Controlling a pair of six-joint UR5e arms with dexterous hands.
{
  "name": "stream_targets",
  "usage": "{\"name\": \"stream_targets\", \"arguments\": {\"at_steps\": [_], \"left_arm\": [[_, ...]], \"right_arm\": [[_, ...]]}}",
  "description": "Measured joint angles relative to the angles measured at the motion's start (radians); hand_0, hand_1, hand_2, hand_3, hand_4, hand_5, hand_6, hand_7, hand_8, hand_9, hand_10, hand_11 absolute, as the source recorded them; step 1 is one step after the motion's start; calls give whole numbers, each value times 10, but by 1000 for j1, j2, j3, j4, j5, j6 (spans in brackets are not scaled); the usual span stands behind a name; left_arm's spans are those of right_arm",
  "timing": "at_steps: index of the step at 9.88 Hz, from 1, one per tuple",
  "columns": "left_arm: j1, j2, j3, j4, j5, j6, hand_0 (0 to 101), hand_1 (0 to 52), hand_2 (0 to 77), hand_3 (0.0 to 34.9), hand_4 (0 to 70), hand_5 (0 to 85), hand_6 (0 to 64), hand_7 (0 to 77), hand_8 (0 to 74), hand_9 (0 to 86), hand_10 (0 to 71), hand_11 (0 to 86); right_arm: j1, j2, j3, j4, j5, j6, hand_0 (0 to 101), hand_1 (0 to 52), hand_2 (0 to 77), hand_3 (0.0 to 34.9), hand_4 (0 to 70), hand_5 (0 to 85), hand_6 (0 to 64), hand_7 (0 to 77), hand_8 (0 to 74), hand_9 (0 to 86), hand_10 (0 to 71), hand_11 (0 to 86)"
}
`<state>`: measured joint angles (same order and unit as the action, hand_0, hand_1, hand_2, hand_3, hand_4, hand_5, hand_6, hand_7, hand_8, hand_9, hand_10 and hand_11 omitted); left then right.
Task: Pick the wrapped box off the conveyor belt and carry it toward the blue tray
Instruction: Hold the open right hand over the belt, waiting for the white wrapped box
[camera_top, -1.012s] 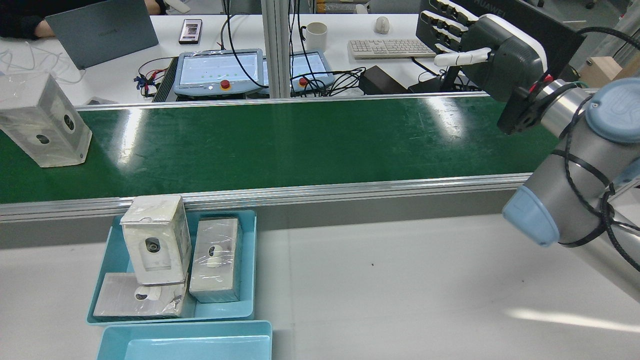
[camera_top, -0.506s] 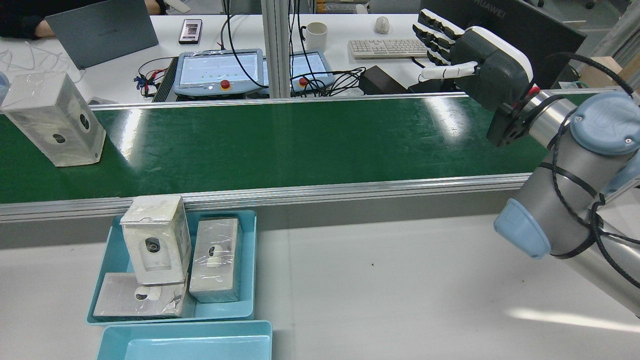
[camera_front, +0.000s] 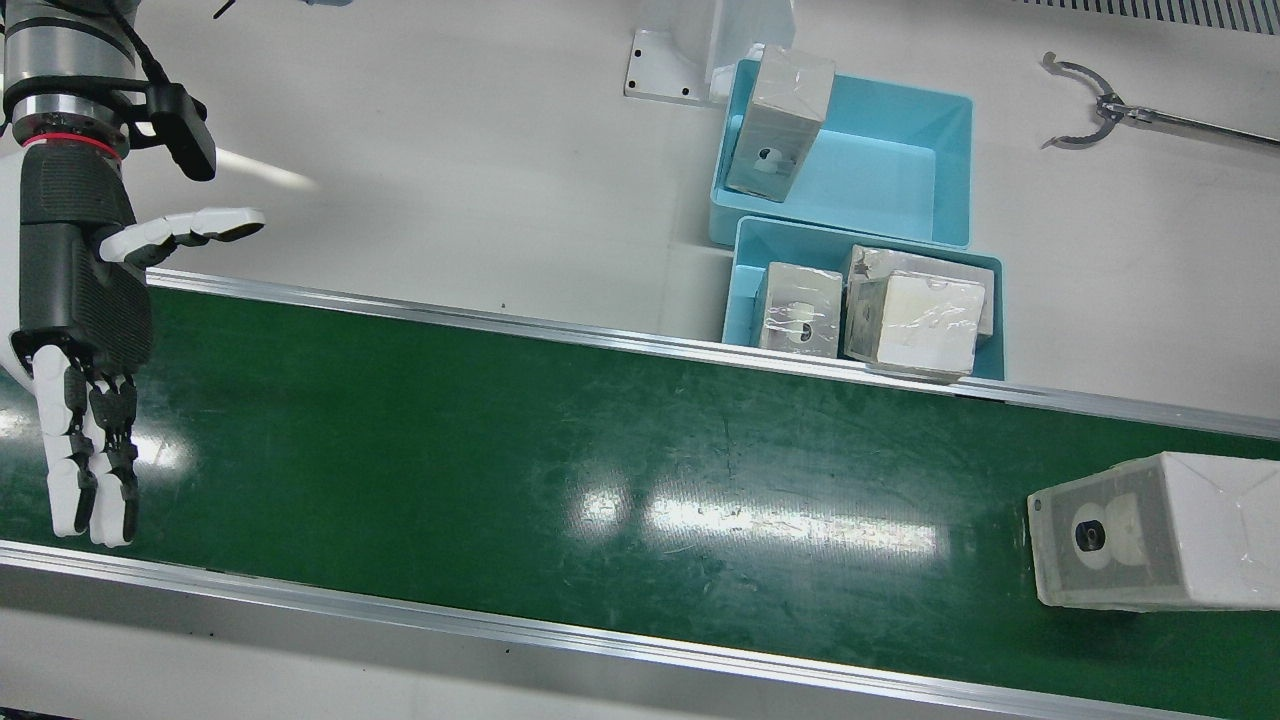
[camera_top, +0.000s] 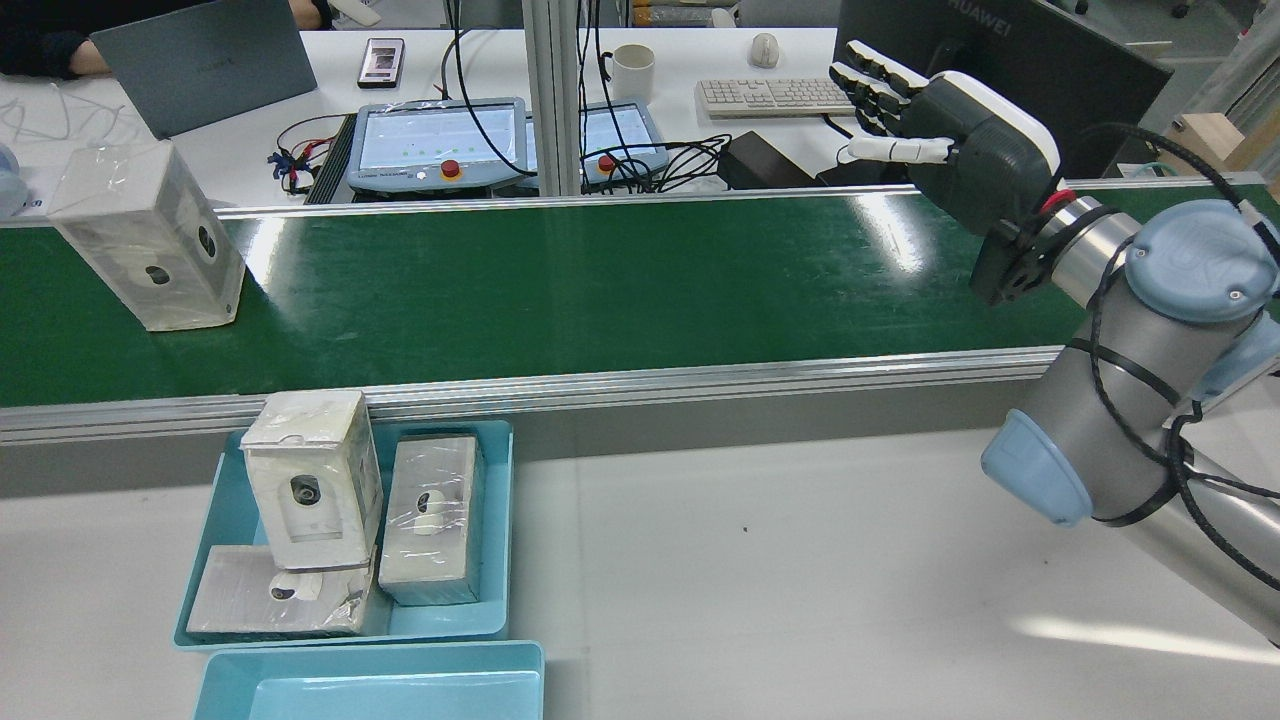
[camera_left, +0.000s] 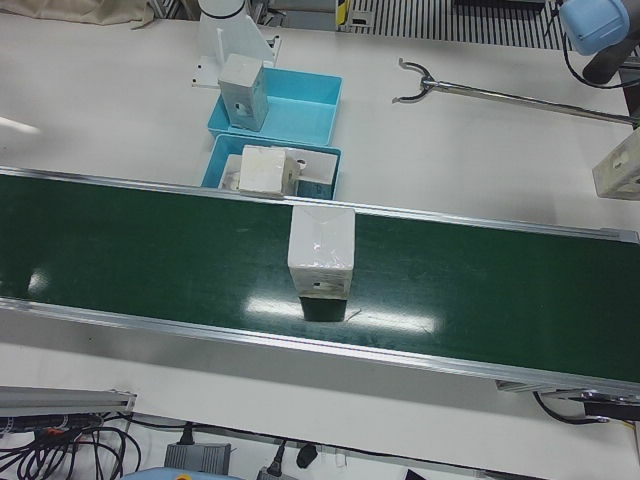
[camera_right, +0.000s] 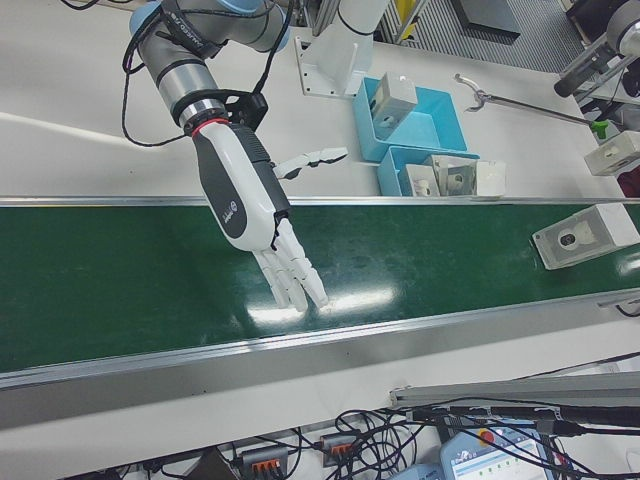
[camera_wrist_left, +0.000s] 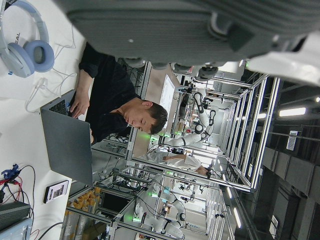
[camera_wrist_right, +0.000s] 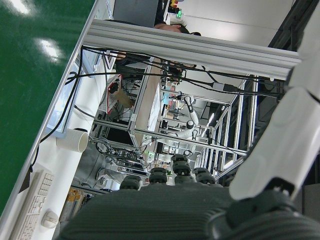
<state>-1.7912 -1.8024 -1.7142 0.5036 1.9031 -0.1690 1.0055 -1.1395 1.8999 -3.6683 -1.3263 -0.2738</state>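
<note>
The wrapped box (camera_top: 150, 245) stands on the green conveyor belt (camera_top: 600, 280) at the rear view's far left; it also shows as the wrapped box (camera_front: 1150, 545) and the wrapped box (camera_left: 322, 250). My right hand (camera_top: 940, 120) hovers open over the belt's right end, fingers spread, far from the box; the front view shows the same right hand (camera_front: 85, 330) holding nothing. The blue tray (camera_top: 495, 530) beside the belt holds three wrapped boxes. My left hand (camera_left: 620, 165) sits off the belt at the left-front view's right edge, with nothing in its palm.
A second blue tray (camera_front: 900, 160) behind the first holds one upright box (camera_front: 780, 120). A long metal hook tool (camera_front: 1090, 110) lies on the white table. Beyond the belt are control pendants (camera_top: 440, 140), a laptop (camera_top: 205, 60), a keyboard and a seated person's sleeve (camera_top: 40, 45).
The wrapped box has travelled along the belt toward the middle, rightward in the rear view. My right hand has shifted a little left and lower, still open.
</note>
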Motion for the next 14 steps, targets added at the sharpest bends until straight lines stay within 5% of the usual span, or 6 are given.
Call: {"name": "stream_targets", "arguments": {"at_steps": [14], "left_arm": [[0,0,0,0,0,0,0,0,5,0,0,11,0,0,0,0,5,0]], "right_arm": [[-26,45,-48,2,4,8,385,87,125,33,0,44,0,5,38,33,0,22]]}}
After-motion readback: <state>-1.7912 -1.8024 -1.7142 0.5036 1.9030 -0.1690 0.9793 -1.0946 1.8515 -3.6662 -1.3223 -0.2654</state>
